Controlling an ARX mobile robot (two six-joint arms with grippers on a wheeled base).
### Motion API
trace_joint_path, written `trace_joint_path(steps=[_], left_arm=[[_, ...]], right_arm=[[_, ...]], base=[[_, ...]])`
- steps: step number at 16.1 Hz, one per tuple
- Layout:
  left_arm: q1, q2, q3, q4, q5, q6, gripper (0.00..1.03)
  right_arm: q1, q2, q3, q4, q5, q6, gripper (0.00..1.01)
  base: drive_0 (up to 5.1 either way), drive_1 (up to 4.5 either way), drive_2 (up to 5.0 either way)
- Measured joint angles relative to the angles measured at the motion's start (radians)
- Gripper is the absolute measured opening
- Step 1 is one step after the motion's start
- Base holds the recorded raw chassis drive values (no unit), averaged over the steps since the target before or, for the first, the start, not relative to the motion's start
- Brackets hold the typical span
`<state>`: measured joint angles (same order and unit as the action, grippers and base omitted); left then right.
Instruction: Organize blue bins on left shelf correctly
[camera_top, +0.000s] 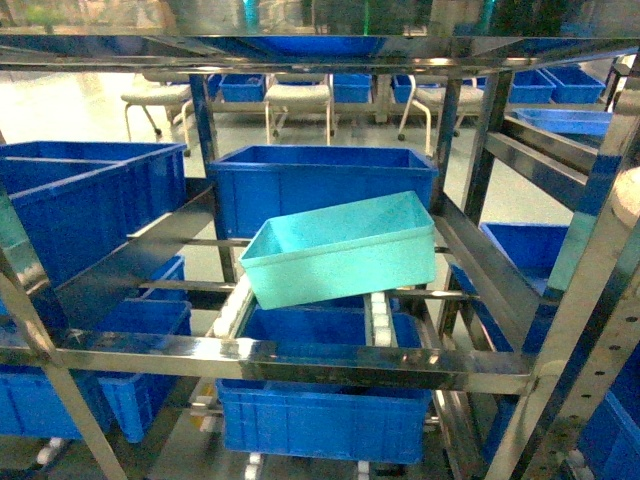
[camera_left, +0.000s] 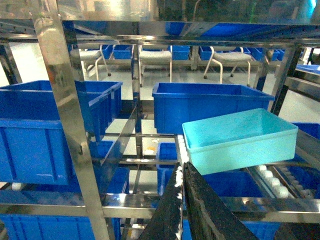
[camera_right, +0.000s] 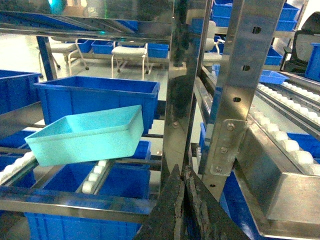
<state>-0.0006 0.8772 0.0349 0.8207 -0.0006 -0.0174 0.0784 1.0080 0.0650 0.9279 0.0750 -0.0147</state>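
Turquoise bin (camera_top: 340, 250) lying crooked on the roller tracks (camera_right: 95, 177) of the left shelf (camera_top: 290, 362), tilted, one end down toward the front rail (open side up, nothing inside). Just behind it, a dark blue bin (camera_top: 320, 180). Left claw (camera_left: 183, 200) pressed together, gripping nothing. Right claw (camera_right: 183, 200) likewise closed and bare, beside a steel upright (camera_right: 235, 85).

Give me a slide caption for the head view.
Light turquoise plastic bin sits tilted on the stainless-steel rack's white roller tracks, in front of a dark blue ribbed bin.
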Motion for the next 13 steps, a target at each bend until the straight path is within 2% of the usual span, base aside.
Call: trace_joint_path(steps=[1, 2, 4, 6, 13], left_arm=[[0.000, -0.059, -0.013, -0.050, 0.000, 0.000, 0.02], [0.000, -0.124, -0.016, -0.098, 0.000, 0.000, 0.02], [0.000, -0.234, -0.019, -0.196, 0.000, 0.000, 0.02], [0.000, -0.418, -0.020, -0.364, 0.000, 0.000, 0.02], [0.000, -0.595, -0.020, -0.539, 0.000, 0.000, 0.02]], right_arm=[[-0.068, -0.063, -0.017, -0.051, -0.064, 0.000, 0.02], [-0.084, -0.129, -0.029, -0.099, -0.066, 0.001, 0.02], [-0.079, -0.249, -0.047, -0.201, -0.072, 0.001, 0.02], [-0.079, -0.454, -0.051, -0.385, -0.072, 0.001, 0.02], [-0.079, -0.667, -0.051, -0.584, -0.072, 0.000, 0.02]], base=[[0.0, 0.00, 0.0], [0.0, 0.00, 0.0], [0.0, 0.00, 0.0], [0.0, 0.00, 0.0], [0.0, 0.00, 0.0]])
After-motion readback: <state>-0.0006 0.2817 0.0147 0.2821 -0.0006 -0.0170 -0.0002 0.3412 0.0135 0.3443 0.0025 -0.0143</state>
